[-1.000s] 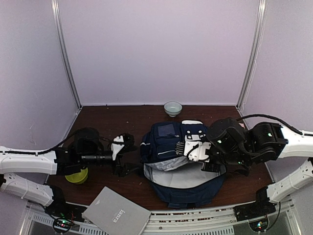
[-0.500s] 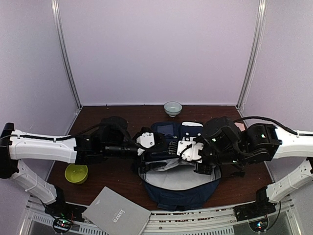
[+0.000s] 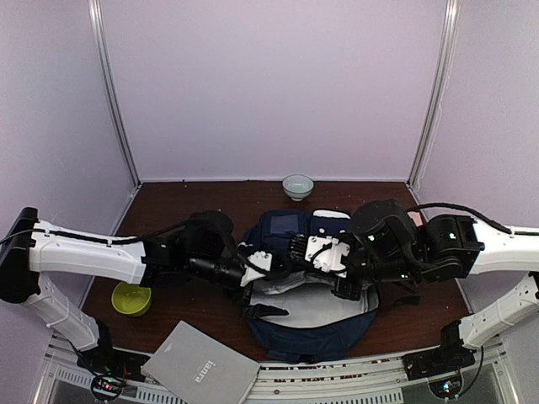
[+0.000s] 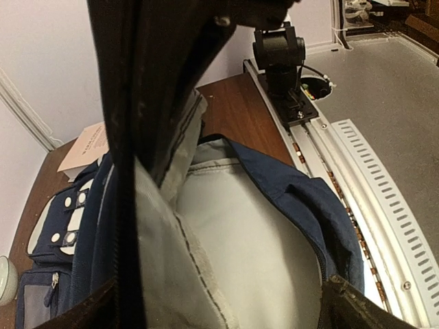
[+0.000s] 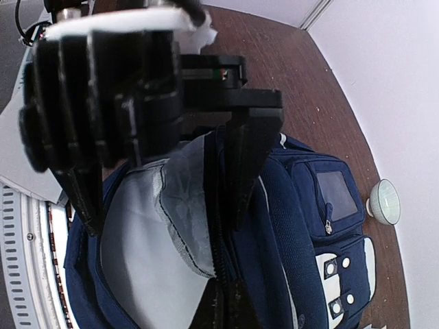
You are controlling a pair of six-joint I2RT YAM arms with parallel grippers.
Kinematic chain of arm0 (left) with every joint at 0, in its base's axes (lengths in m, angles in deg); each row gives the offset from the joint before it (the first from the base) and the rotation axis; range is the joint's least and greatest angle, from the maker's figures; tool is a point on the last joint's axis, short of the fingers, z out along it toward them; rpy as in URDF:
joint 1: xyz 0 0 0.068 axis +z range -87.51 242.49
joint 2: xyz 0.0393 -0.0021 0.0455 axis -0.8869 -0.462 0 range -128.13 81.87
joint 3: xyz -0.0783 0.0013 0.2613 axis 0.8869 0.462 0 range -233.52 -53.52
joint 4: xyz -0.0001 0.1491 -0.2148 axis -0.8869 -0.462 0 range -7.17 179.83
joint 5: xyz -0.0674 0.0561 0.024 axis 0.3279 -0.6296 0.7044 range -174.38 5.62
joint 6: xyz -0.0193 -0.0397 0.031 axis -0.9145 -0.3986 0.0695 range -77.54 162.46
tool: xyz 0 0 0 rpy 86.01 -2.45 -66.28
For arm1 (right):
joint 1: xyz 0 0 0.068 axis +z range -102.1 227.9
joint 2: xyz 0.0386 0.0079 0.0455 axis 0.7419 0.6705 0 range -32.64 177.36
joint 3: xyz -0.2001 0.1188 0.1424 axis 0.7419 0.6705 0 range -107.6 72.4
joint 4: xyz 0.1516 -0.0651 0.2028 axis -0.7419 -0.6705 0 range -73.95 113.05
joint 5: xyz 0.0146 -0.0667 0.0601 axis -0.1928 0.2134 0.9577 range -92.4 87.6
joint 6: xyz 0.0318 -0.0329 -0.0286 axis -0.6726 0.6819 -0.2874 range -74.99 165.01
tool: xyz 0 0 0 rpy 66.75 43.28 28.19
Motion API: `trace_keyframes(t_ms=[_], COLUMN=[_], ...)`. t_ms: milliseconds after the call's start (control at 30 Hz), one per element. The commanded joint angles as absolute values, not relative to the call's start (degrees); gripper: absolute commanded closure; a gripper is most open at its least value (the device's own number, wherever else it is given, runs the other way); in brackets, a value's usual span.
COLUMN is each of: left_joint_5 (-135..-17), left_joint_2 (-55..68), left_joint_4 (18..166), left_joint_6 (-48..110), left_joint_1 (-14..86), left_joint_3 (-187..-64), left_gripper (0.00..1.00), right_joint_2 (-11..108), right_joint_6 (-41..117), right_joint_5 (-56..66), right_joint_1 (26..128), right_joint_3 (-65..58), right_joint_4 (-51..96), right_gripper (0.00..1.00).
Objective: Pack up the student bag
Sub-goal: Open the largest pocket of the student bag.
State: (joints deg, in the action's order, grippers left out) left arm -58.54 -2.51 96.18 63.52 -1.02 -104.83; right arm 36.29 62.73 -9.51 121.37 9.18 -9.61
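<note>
Clearly the student bag (image 3: 282, 227) is lying flat at the middle of the table (image 3: 194, 202), between the two arms, with its main compartment gaping toward the near edge. Its pale grey lining (image 4: 240, 233) is showing in both wrist views, and nothing is visible inside, though the deeper part is hidden by the raised flap. So the opening step is looking done, while the loading is, by my reading, not yet begun.

The right gripper (image 5: 221, 301) is pinching the zip edge (image 5: 214, 205) of the flap with its fingers closed tight, holding the mouth up and open. The left gripper (image 5: 164, 192) is hovering at the left side of that mouth with its fingers spread wide and holding nothing; whether they are touching the fabric I cannot tell.

Outside the bag, a grey notebook (image 3: 200, 374) is lying at the near edge, a green bowl (image 3: 132, 298) is sitting to the left, and a white bowl (image 3: 297, 186) is standing just beyond the bag's far end. Which of these are meant to go in is uncertain, but the notebook is seeming the likeliest.
</note>
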Motion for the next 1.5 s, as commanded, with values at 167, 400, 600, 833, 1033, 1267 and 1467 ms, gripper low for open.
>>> trace_keyframes(t_ms=[167, 400, 600, 833, 1033, 1267, 1467], left_joint_5=[-65.0, -89.7, -101.4, -113.1, -110.4, -104.8, -100.6], left_joint_2=[-1.3, 4.7, 24.5, 40.3, 38.2, 34.7, 30.5], left_joint_4=[103.4, 96.5, 88.9, 80.5, 81.9, 86.3, 89.7], left_joint_6=[60.9, 55.5, 49.5, 46.7, 45.9, 46.4, 42.7], left_joint_1=[-1.1, 4.0, 5.8, 5.9, 5.9, 5.8, 5.1], left_joint_3=[-102.5, -103.8, -101.7, -100.0, -100.2, -102.3, -100.2], left_gripper=[0.83, 1.00, 1.00, 1.00, 1.00, 1.00, 1.00], right_joint_2=[29.8, 30.1, 31.0, 37.6, 51.9, 62.5, 73.3], right_joint_6=[59.7, 50.9, 42.9, 35.1, 28.0, 16.8, 17.9], right_joint_5=[-7.5, -5.2, 6.1, 2.3, 2.5, -2.4, -1.4], right_joint_1=[121.1, 120.9, 121.1, 119.4, 116.2, 106.2, 97.2], right_joint_3=[9.6, 9.5, 15.0, 22.2, 14.6, 4.8, -14.0], right_joint_4=[1.9, -2.3, 1.9, 20.0, 25.2, 25.3, 18.8], right_gripper=[1.00, 0.77, 0.66, 0.62, 0.61, 0.58, 0.62])
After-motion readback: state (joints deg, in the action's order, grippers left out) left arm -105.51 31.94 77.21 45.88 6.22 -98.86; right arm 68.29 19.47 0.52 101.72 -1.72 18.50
